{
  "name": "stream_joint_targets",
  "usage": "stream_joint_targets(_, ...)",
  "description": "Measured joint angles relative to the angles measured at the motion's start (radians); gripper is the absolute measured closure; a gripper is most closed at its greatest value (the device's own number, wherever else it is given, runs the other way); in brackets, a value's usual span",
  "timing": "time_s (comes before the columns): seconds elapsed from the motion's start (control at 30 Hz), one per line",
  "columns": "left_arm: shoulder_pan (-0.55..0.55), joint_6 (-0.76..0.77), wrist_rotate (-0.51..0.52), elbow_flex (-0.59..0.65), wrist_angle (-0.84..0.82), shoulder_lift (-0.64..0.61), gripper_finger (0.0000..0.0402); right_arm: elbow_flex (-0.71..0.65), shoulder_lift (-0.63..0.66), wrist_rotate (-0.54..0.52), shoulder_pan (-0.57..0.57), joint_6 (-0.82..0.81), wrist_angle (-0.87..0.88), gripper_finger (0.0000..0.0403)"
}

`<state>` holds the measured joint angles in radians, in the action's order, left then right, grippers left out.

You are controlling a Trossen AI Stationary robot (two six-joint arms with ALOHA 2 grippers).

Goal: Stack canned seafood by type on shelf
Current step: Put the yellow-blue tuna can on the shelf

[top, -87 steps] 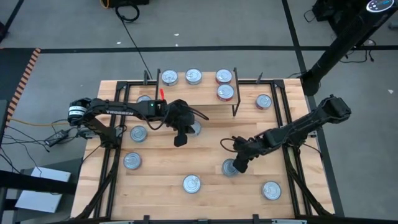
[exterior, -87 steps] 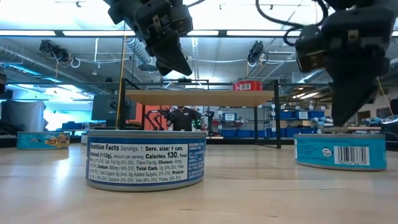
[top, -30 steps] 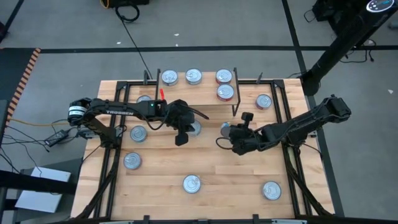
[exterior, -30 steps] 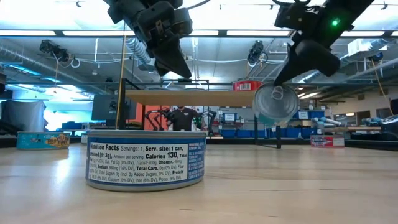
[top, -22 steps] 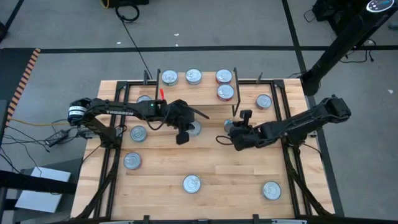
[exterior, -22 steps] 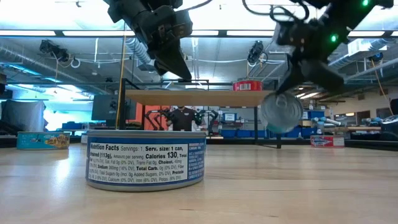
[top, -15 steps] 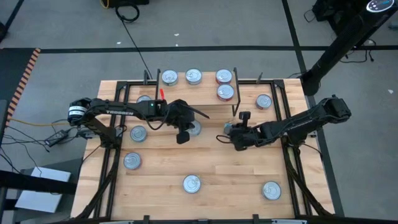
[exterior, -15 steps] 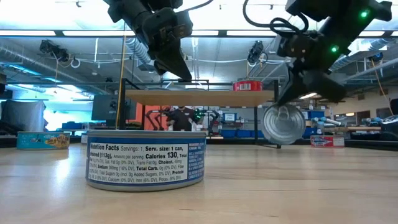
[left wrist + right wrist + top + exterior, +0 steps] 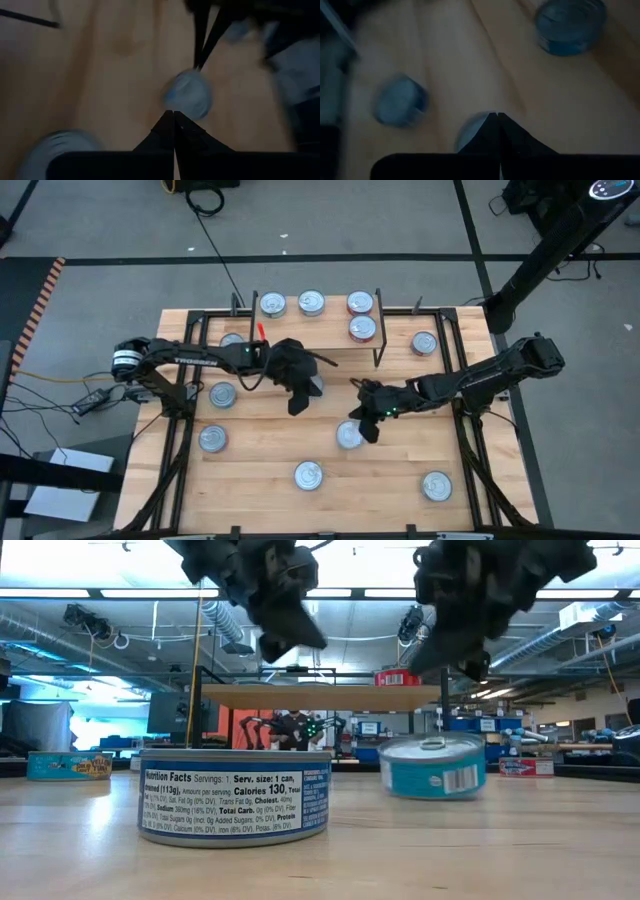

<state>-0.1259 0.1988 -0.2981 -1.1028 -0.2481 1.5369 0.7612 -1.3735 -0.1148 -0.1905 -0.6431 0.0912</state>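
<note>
Wooden tabletop [image 9: 270,455] on black rails, seen from above on a grey floor, with a bright workshop behind. Silver-topped seafood tins are scattered across it. At the far edge stands the small shelf [image 9: 335,320], carrying four tins along its back and right end, two of them red-labelled [image 9: 362,328], apparently grouped by type. The right gripper [image 9: 366,430], fingers pressed together and holding nothing, hangs just beside a teal tin [image 9: 347,435] tilting near the table's middle. The left gripper [image 9: 297,404], also closed and empty, hovers by another tin [image 9: 314,385] in front of the shelf
</note>
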Motion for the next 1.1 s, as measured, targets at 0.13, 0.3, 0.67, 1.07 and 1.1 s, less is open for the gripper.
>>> stream_joint_targets(0.13,-0.008,0.148,-0.163,0.012,0.078,0.015,0.0399,0.0,0.0,0.009,-0.015,-0.062,-0.068,0.0403)
stream_joint_targets(0.3,-0.001,0.172,-0.201,0.012,0.046,0.031,0.0375,0.001,0.0,0.03,-0.059,-0.138,-0.05,0.0395)
stream_joint_targets(0.67,0.058,0.095,-0.194,0.013,0.224,0.224,0.0395,0.0,-0.114,0.038,-0.322,-0.215,0.036,0.04)
stream_joint_targets(1.07,0.07,-0.006,0.044,0.013,0.445,0.378,0.04,0.054,-0.318,-0.06,-0.325,-0.22,-0.005,0.04)
stream_joint_targets(1.1,0.073,-0.011,0.049,0.013,0.458,0.386,0.04,0.055,-0.324,-0.071,-0.32,-0.22,-0.008,0.04)
